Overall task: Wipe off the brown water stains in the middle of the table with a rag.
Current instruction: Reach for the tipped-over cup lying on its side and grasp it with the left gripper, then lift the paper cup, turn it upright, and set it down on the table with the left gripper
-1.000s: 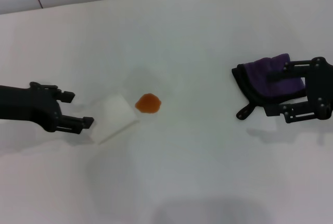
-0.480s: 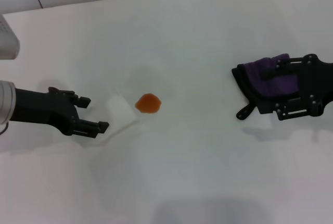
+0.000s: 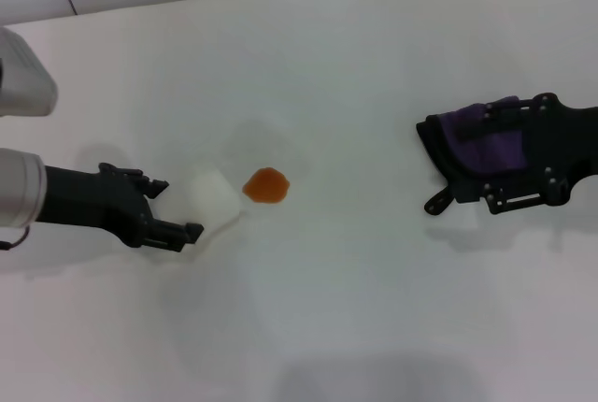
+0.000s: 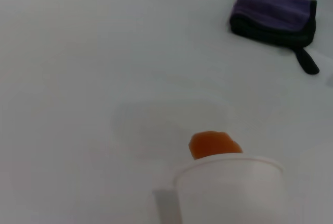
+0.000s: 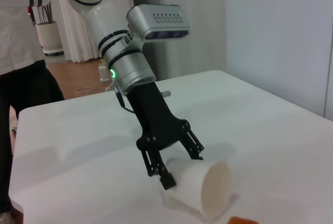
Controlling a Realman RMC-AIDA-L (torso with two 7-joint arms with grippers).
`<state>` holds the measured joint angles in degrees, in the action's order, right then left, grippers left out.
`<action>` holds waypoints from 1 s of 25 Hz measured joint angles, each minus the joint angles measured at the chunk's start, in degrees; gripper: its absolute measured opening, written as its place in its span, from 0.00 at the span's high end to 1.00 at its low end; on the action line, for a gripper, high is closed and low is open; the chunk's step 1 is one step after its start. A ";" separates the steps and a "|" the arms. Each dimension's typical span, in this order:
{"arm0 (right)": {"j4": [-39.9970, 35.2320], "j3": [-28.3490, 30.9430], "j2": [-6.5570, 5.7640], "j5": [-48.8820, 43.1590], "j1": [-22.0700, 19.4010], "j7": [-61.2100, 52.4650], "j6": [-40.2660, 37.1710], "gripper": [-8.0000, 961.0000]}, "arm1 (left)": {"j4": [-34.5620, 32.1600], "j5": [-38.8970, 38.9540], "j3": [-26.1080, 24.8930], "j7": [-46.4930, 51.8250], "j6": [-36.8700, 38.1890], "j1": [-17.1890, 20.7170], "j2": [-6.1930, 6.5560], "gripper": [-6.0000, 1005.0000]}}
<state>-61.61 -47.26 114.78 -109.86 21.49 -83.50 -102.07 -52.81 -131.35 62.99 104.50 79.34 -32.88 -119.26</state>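
On the broad, plain white worktop [image 3: 374,308] a small roundish orange-brown water stain [image 3: 266,185] lies near the middle. Just beside it, on the robot's left, a translucent white plastic cup [image 3: 211,198] lies tipped on its side; in the right wrist view its open mouth faces the stain [image 5: 243,220] and the cup [image 5: 200,184] rests on the worktop. The left hand [image 3: 180,208], black and reaching in from the left edge, has its fingers spread apart around the closed end of the cup, one finger on each side; the right wrist view shows this left hand [image 5: 179,171] angled down with its fingertips at the cup's base. In the left wrist view the rim of the cup [image 4: 229,190] fills the near edge, with the stain [image 4: 213,144] just past it. Well apart, on the robot's right, the folded dark purple cloth rag [image 3: 472,145] with black edging and a small black loop tab sits on the worktop. The black right hand [image 3: 528,154] lies over the rag's far side, its fingers spread above and below the folded purple cloth. In the left wrist view the rag [image 4: 273,16] lies far beyond the stain.
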 joint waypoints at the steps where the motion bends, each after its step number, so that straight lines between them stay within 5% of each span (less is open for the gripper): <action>1: 0.00 -0.21 0.00 0.00 0.08 0.00 0.14 0.23 | 0.20 0.03 0.29 -0.01 -0.22 -0.07 0.00 0.14; 19: -0.01 -0.99 0.00 0.00 0.48 0.00 0.94 0.24 | 2.16 2.21 1.54 -1.88 -2.24 -0.19 -0.08 0.14; 25: 0.00 -0.99 0.00 0.00 0.72 -0.03 1.03 0.24 | 1.91 2.38 1.50 -1.92 -2.01 -0.24 0.03 0.25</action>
<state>-61.61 -48.25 114.78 -109.86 22.21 -83.53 -101.04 -50.90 -128.98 64.49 102.58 77.32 -33.12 -119.23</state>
